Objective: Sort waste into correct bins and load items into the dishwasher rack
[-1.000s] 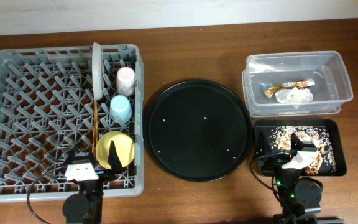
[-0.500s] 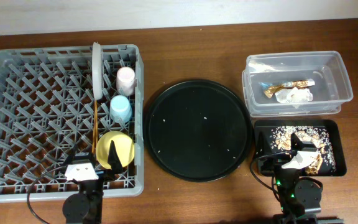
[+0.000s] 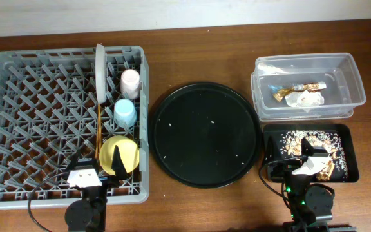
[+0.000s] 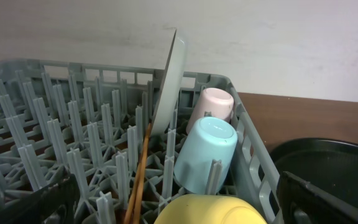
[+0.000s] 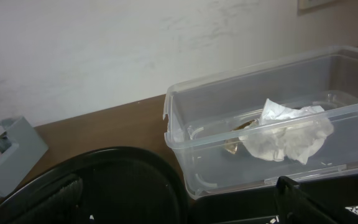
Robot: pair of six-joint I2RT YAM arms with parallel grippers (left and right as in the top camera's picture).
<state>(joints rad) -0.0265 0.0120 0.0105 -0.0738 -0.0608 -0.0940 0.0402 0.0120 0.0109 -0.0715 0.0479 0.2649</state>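
My left tool is spread wide over the square grey plastic rack holding the small blue cup. My right tool, equally wide, faces the crumpled white tissue in the clear plastic tub

Seen from the left wrist, the bowl is cropped by the lower edge, where the chopsticks also run out of sight. From the right wrist, the tub is cut off at right and the tissue hides most of the wrapper. Overhead, the right gripper covers some scraps.
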